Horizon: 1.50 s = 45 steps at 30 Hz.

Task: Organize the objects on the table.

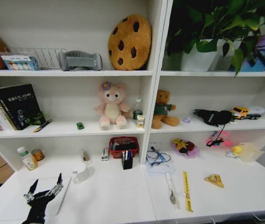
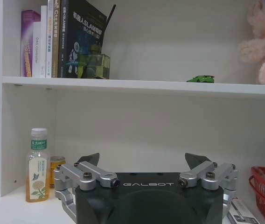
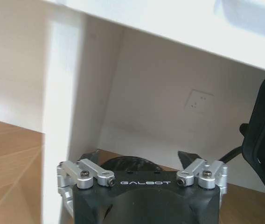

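The left gripper (image 1: 43,186) hovers well above the tabletop (image 1: 114,196), jaws spread and empty. Beyond them, to their left, stands the small white-capped bottle (image 2: 38,164); higher and farther, right of the jaws, the green toy car (image 2: 200,79) sits on the shelf (image 2: 137,86). The right gripper (image 3: 142,161), jaws released, hangs under the tabletop, so the left arm is nearer.

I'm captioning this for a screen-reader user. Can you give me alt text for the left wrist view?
The left hand, open and empty, faces white shelving. A white-capped bottle stands on the white desk beside it, and a tiny green toy car sits on the shelf above, right of a row of books.
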### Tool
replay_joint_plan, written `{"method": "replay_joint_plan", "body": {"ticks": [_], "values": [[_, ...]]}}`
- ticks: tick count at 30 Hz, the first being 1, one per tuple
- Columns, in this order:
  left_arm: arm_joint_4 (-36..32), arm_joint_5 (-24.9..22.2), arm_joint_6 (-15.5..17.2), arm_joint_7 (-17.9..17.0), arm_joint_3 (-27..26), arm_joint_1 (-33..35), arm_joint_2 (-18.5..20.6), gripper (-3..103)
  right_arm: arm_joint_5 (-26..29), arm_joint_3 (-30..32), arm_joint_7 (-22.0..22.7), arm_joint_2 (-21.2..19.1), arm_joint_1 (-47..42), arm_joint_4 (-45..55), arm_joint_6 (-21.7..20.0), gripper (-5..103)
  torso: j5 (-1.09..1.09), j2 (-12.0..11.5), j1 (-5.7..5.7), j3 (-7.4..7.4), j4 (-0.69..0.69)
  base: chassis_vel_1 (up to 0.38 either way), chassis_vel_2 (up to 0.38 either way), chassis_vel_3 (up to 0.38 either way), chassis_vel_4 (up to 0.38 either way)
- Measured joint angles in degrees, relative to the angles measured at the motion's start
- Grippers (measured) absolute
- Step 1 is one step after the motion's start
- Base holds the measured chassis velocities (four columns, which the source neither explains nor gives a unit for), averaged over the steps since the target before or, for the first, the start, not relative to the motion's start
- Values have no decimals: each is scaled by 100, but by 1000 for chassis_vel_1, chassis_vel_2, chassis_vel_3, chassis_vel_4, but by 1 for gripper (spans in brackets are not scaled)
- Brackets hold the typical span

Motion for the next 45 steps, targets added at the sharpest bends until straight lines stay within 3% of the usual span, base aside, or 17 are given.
{"method": "replay_joint_plan", "body": {"ticks": [3, 9, 11, 21, 23, 28, 29, 31, 32, 33, 35, 43, 45], "values": [[0, 0, 0, 0, -1, 0, 0, 100, -31, 7, 98, 40, -477, 451, 95, 99, 0, 0, 0, 0, 0, 0, 0, 0, 0], [-1, 0, 0, 0, 0, 0, 0, 100, -64, 63, 160, 0, -1201, 1349, 253, 100, 1, 0, 0, 0, 1, 0, 0, 0, 0], [0, 0, 0, 0, -1, 0, 0, 100, -63, 122, 201, -35, -1666, 2053, 324, 100, 1, 0, 0, 0, 3, 0, 0, 0, 0], [0, 0, 0, 0, -1, 0, 0, 100, 43, 244, 420, -115, -2928, 4027, 308, 100, 0, 0, 0, 0, 1, 0, 0, 0, 0], [0, 0, 0, 0, 0, 0, 0, 100, 2, 285, 487, -142, -3237, 4811, 119, 100, 0, 0, 0, 0, 1, 0, 0, 0, 0], [0, 0, 0, 0, 0, 0, 0, 100, 78, 323, 559, -142, -3374, 5608, -226, 100, 1, 0, 0, 0, 2, 0, 0, 0, 0], [0, 0, 0, 0, -1, 0, 0, 100, 149, 347, 590, -142, -3388, 5945, -471, 100, 1, 0, 0, 1, 1, 0, 0, 0, 0], [0, 0, 0, 0, -1, 0, 0, 100, 163, 355, 605, -142, -3389, 6052, -555, 100, 1, 0, 0, 1, 1, 0, 0, 0, 0], [0, 0, 0, 0, 0, 0, 0, 100, 217, 360, 645, -157, -3382, 6372, -857, 100, 1, -1, 0, 1, 1, 0, 0, 0, 0], [0, 0, 0, 0, 0, 0, 0, 100, 217, 360, 645, -157, -3382, 6372, -857, 100, 1, -1, 0, 1, 1, 0, 0, 0, 0], [0, 0, 0, 0, -1, 0, 0, 100, 316, 361, 659, -193, -3279, 6672, -1305, 100, 0, -1, 0, 1, 1, 0, 0, 0, 0], [0, 0, 0, 0, -1, 0, 0, 100, 557, 370, 610, -261, -2971, 6872, -1742, 100, 2, -1, 0, 1, 1, 0, 0, 0, 0], [0, 0, 0, 0, -1, 0, 0, 100, 863, 388, 525, -328, -2699, 6983, -2012, 100, 1, -1, 0, 1, 1, 0, 0, 0, 0]]}}
